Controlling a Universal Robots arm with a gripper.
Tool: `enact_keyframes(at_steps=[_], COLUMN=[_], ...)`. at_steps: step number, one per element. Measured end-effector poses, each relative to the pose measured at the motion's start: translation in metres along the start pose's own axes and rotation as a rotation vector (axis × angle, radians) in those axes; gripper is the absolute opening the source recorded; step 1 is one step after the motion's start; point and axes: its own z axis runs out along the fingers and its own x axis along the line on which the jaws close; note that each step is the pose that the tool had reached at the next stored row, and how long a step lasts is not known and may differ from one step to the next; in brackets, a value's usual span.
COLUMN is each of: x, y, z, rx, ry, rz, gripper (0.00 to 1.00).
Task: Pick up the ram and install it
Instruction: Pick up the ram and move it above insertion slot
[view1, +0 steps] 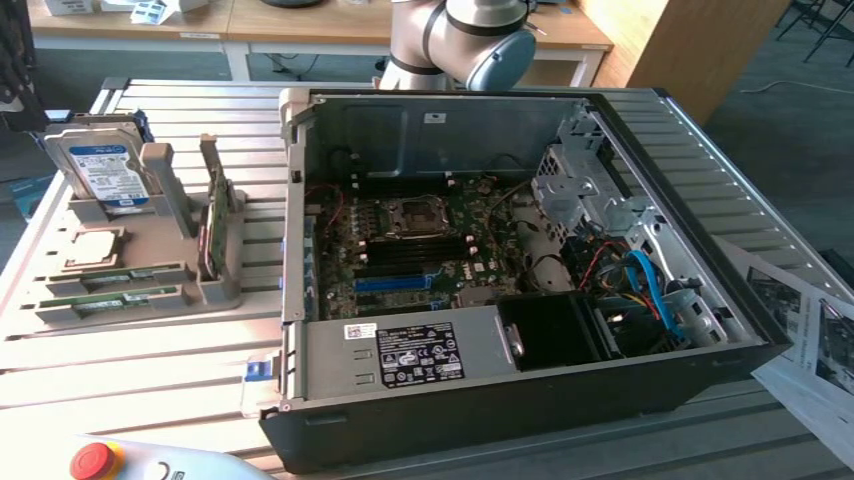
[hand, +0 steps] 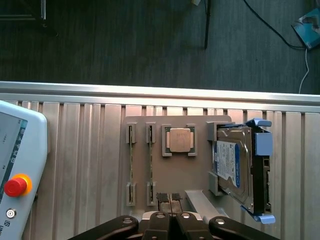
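Two ram sticks, thin and green, stand on edge in slots of a grey holder (hand: 175, 172): one (hand: 131, 165) farther from the CPU, one (hand: 151, 165) nearer it. In the exterior view the same ram sticks (view1: 118, 288) lie at the holder's near end, at the exterior view's left. My gripper (hand: 172, 200) is shut with nothing between its fingers. It hangs above the holder's edge, close to one end of the stick nearer the CPU. The open computer case (view1: 534, 395) shows its motherboard with black memory slots (view1: 420, 250).
In the holder also sit a CPU (hand: 180, 140), a hard drive with a blue frame (hand: 232, 167) and an upright green card (view1: 214, 225). A teach pendant with a red button (hand: 15, 186) lies on the slatted table. Papers (view1: 814, 340) lie at the exterior view's right.
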Motion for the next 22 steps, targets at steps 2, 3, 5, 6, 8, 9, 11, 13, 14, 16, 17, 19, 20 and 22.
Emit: enact_keyframes(at_steps=[2,3,5,6,8,9,11,13,14,16,17,19,20,22], x=[0.0000,0.0000,0.0000,0.0000,0.0000,0.0000,0.0000,0.0000,0.0000,-0.0001,-0.0001,-0.0001,-0.0002,-0.0002], y=[0.0000,0.0000,0.0000,0.0000,-0.0007,-0.0015,-0.0020,-0.0020,-0.0021,-0.0020,-0.0020,-0.0020,-0.0020,-0.0020], z=[0.0000,0.0000,0.0000,0.0000,0.0000,0.0000,-0.0001,0.0000,0.0000,0.0000,0.0000,0.0000,0.0000,-0.0001], rx=[0.0000,0.0000,0.0000,0.0000,-0.0005,-0.0008,-0.0013,-0.0013,-0.0004,0.0002,0.0008,0.0017,0.0022,0.0043], ry=[0.0000,0.0000,0.0000,0.0000,0.0008,0.0015,0.0024,0.0024,0.0025,0.0026,0.0027,0.0028,0.0029,0.0032], rz=[0.000,0.000,0.000,-0.001,-0.010,-0.022,-0.042,-0.042,-0.043,-0.043,-0.044,-0.044,-0.044,-0.045], gripper=[0.10,0.10,0.10,0.10,0.10,0.10,0.10,0.10,0.10,0.10,0.10,0.10,0.10,0.10])
